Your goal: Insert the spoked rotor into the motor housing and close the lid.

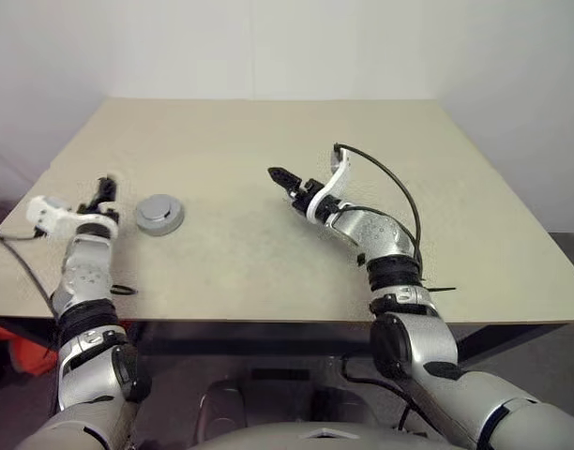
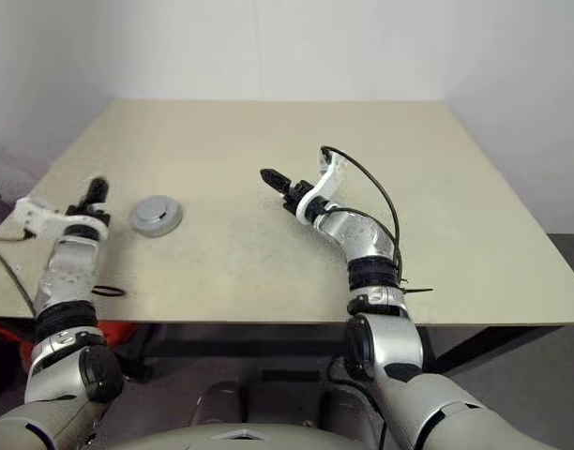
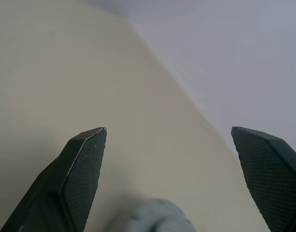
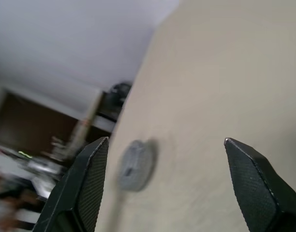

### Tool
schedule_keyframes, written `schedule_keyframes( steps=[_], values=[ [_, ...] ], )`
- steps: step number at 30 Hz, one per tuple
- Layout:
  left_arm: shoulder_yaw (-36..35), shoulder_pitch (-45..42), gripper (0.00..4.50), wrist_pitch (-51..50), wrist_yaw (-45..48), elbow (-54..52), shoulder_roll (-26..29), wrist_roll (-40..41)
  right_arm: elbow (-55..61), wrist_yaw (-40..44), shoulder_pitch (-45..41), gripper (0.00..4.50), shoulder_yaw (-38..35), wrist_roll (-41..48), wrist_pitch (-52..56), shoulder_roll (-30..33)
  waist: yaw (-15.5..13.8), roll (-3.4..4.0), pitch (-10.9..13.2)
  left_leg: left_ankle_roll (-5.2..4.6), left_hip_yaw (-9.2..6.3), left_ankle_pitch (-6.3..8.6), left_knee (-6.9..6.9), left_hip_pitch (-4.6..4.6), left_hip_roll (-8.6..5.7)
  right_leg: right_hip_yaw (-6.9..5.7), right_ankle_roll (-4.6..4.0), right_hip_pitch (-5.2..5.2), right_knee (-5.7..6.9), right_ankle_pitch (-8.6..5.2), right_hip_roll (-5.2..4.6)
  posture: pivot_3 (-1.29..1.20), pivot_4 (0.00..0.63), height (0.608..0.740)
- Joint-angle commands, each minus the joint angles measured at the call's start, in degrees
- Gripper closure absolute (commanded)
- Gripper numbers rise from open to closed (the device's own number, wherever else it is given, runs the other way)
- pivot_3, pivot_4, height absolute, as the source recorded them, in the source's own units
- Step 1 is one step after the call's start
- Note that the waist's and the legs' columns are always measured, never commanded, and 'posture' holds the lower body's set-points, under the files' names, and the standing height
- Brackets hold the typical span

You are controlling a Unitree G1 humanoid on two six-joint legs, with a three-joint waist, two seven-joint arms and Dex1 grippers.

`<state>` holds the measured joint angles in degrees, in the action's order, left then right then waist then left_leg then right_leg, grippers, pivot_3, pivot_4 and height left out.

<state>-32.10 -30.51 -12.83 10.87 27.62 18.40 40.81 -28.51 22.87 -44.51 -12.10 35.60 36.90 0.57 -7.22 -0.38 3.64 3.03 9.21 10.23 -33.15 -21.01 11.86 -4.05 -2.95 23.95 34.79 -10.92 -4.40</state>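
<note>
A beige table (image 1: 268,253) fills the scene, seen from above the robot's 2 arms, w/ a pale wall behind it.

Nearest, at the table's front-left edge, the left arm reaches fwd. The left gripper (image 1: 103,191) sits just left of a round grey puck, apart from it, not touching. In the left wrist view its 2 black fingers (image 3: 82,164) are spread wide w/ bare tabletop between them and nothing held; a blurred grey rounded shape at the lower edge of that view looks like the top of the puck.

The puck is the motor housing (image 1: 159,215) w/ its lid (image 1: 158,207) seated on top: a wider, lighter grey base under a slightly smaller grey disc. It rests flat on the table, left of centre. No copper windings are visible, so the housing reads as closed. The spoked rotor can't be picked out; whether it's inside can't be told.

Right of centre and a bit farther back, the right arm bends in from the front-right edge, w/ a black cable looping over its wrist. The right gripper (image 1: 279,176) hangs above the table's middle, pointing left toward the housing but well apart from it. In the right wrist view its 2 fingers (image 4: 85,183) are also spread wide and empty, w/ the housing (image 4: 133,165) small in the distance between them.

Beyond both grippers the far half of the table is plain beige up to the wall.
</note>
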Motion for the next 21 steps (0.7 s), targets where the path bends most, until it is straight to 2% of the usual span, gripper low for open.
schedule_keyframes(
  steps=[1, 4, 9, 13, 21],
  values=[
    [12.18, 1.86, 0.16, -1.14, 10.46, -10.12, 0.53, -5.87, 6.59, 8.38, 2.53, 0.18, 6.82, -6.99, -5.72, 6.78, -0.47, -0.01, 0.00, 0.00, -0.03, 0.00, 0.00, 0.01, -0.01, -0.01, 0.01, -0.03, 0.00, 0.00, -0.05, 0.00, 0.000, 0.740],
    [20.57, 3.75, 0.16, -5.89, 17.56, -16.27, 0.97, -7.16, 8.22, 13.39, 5.18, 0.18, 11.52, -12.90, -9.47, 14.39, -0.63, -0.01, 0.00, -0.03, -0.03, 0.02, -0.04, 0.07, -0.11, -0.02, 0.02, -0.17, 0.00, 0.00, -0.21, 0.00, 0.000, 0.740],
    [31.70, 4.16, 0.16, -4.96, 25.76, -18.82, 0.90, -13.57, 6.08, 18.57, 7.53, 0.18, 14.16, -19.30, -15.93, 22.67, 0.13, 0.07, 0.03, -0.01, -0.01, -0.01, -0.08, 0.16, -0.06, 0.00, 0.01, -0.21, 0.08, 0.01, -0.05, 0.00, 0.000, 0.740],
    [36.29, 3.85, 0.16, -0.72, 28.27, -15.61, 0.36, -19.46, 1.49, 19.08, 8.11, 0.18, 14.04, -22.83, -20.91, 24.83, 0.96, 0.09, 0.02, 0.05, 0.06, -0.05, -0.08, 0.17, -0.02, 0.03, 0.02, -0.24, 0.08, -0.01, 0.12, 0.00, 0.000, 0.740],
    [37.35, 3.82, 0.16, 7.73, 26.87, -10.38, -2.65, -26.17, 0.87, 20.99, 11.06, 0.18, 12.18, -23.12, -25.70, 24.71, 1.36, 0.16, 0.02, -0.24, 0.05, 0.09, -0.22, 0.24, -0.03, 0.02, -0.17, -0.35, 0.05, 0.12, 0.09, 0.00, 0.000, 0.740]
  ],
)
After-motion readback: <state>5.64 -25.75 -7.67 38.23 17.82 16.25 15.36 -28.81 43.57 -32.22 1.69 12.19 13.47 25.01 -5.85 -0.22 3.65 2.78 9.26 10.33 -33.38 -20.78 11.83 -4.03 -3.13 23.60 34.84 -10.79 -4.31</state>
